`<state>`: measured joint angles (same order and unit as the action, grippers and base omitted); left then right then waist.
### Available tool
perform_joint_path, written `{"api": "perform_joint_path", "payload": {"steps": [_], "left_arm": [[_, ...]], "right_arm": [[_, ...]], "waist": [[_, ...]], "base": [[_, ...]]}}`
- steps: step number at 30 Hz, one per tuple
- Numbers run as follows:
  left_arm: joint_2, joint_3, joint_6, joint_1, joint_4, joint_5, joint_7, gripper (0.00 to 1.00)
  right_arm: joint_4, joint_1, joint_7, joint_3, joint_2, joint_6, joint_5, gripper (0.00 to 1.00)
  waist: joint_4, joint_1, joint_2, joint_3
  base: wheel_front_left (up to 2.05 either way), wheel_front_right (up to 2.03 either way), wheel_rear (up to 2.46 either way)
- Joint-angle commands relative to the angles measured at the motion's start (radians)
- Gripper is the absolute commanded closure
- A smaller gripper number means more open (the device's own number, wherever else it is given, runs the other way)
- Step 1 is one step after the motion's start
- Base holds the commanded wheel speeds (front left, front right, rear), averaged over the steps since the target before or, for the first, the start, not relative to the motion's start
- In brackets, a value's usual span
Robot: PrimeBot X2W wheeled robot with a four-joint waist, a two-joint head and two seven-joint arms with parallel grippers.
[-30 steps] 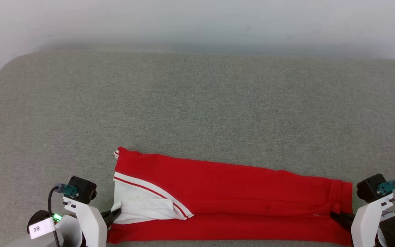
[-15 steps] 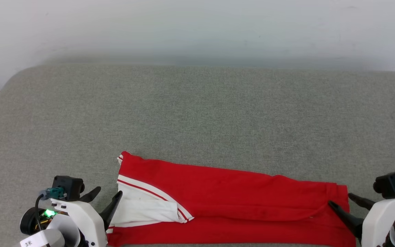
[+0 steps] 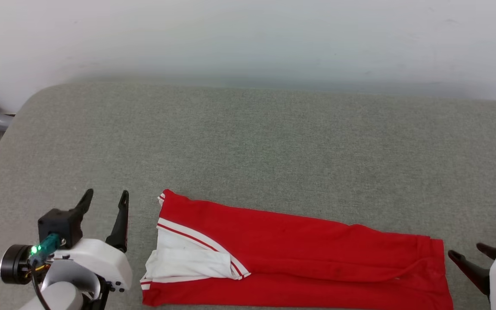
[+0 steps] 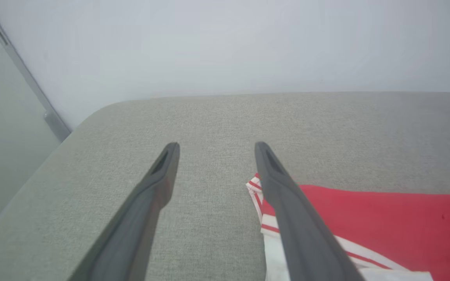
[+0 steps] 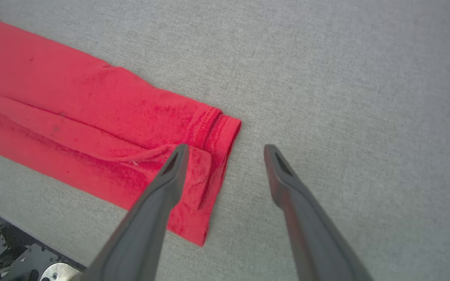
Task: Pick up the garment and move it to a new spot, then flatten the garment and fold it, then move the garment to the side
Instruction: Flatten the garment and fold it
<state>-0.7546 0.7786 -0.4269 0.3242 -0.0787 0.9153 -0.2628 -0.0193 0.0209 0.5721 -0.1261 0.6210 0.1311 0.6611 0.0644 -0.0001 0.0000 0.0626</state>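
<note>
Currently: garment (image 3: pixel 299 254), folded into a long red band, flat on grey worktop (image 3: pixel 248 142). Left end effector (image 3: pixel 106 193) spread, empty, beside sleeve end; right end effector (image 3: pixel 466 250) spread, empty, beside hem.

Right gripper (image 3: pixel 465 250): body cut by head view's corner. Garment (image 4: pixel 385 226) runs off left wrist view; a finger (image 4: pixel 295 218) hides sleeve trim.

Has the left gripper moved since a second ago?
Yes. The left gripper has let go and drawn leftward, off the white-sleeve end of the garment, which lies flat.
</note>
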Motion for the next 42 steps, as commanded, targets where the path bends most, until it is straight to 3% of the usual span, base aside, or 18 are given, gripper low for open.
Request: {"api": "perform_joint_path", "payload": {"steps": [1,5,13,24,33,35,42], "left_arm": [[0.018,-0.045,-0.013,-0.037,0.015,-0.043,-0.002,0.00],[0.082,-0.186,-0.041,-0.134,0.057,-0.182,-0.002,0.00],[0.245,-0.423,-0.022,-0.277,0.120,-0.428,-0.002,0.00],[0.474,-0.650,0.069,-0.409,0.176,-0.649,-0.002,0.00],[0.597,-0.739,0.179,-0.437,0.173,-0.780,-0.003,0.00],[0.613,-0.754,0.200,-0.436,0.167,-0.796,-0.003,0.00],[0.641,-0.784,0.251,-0.447,0.161,-0.855,-0.003,0.00]], "right_arm": [[-0.004,-0.009,0.024,0.008,0.005,-0.001,0.011,0.00],[-0.028,-0.010,0.103,0.011,0.004,-0.001,0.022,0.00],[-0.078,0.028,0.154,0.014,-0.046,-0.001,0.014,0.00],[-0.179,0.034,0.161,-0.029,-0.104,-0.001,0.005,0.00],[-0.266,0.025,0.128,-0.103,-0.134,0.000,0.020,0.00],[-0.274,0.031,0.106,-0.112,-0.133,0.001,0.027,1.00],[-0.296,0.048,0.051,-0.096,-0.088,-0.001,0.067,1.00]], "waist": [[0.006,0.0001,0.0000,0.002],[0.020,0.0001,0.0000,0.012],[0.053,0.0001,0.0000,0.038],[0.083,0.0001,0.0000,0.066],[0.094,0.0001,0.0000,0.077],[0.093,0.0001,0.0000,0.076],[0.081,0.0001,0.0000,0.062]], "base": [[0.00,0.00,0.00],[0.00,0.00,0.00],[0.00,0.00,0.00],[0.00,0.00,0.00],[0.00,0.00,0.00],[0.00,0.00,0.00],[0.00,0.00,0.00]]}}
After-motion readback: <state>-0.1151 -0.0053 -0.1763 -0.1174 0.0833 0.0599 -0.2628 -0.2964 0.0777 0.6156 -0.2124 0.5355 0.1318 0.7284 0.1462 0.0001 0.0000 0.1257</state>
